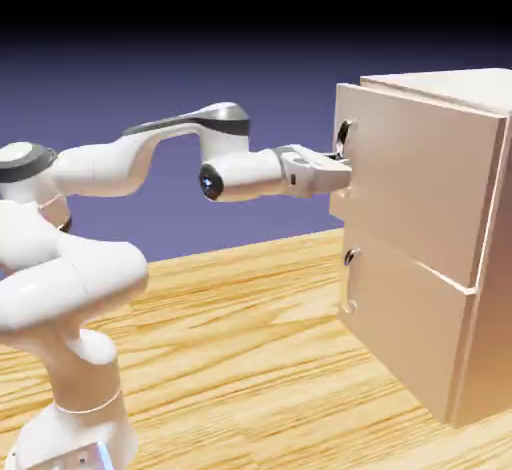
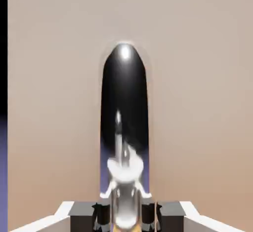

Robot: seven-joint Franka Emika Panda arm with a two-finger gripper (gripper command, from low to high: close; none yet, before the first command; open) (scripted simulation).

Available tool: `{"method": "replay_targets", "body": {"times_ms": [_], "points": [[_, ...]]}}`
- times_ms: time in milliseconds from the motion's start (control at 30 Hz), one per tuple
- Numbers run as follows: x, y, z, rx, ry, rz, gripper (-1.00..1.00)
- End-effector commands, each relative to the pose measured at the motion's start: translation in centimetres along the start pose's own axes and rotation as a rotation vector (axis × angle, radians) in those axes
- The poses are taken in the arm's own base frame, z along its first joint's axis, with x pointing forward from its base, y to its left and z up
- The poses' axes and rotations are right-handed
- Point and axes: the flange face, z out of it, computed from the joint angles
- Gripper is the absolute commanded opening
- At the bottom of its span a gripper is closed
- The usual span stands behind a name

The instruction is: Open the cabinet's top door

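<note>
The light tan cabinet (image 1: 440, 228) stands at the exterior view's right, with two stacked front doors. The top door (image 1: 420, 178) is slightly open. Its curved metal handle (image 1: 344, 138) sits near the door's left edge. My gripper (image 1: 342, 170) reaches horizontally to that handle and touches the door. In the hand view the shiny dark handle (image 2: 124, 112) runs up the middle of the tan door panel (image 2: 197, 102). Its lower end sits between my grey fingertips (image 2: 101, 215), which are shut on it.
The lower door (image 1: 400, 318) has its own small handle (image 1: 350, 280) below my hand. The wooden table (image 1: 250, 358) stretches under the arm. My white arm (image 1: 100, 168) rises from the lower left.
</note>
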Motion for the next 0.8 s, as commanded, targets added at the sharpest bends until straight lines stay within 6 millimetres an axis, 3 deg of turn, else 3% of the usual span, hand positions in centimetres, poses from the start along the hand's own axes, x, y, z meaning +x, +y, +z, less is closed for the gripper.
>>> {"method": "replay_targets", "body": {"times_ms": [0,367,767], "points": [[0.3,0.3,-0.8,0.018,-0.018,0.0,-1.0],[3.8,3.8,-8.4,0.201,-0.201,0.0,-1.0],[7.7,7.7,-13.6,0.353,-0.353,0.0,-1.0]]}}
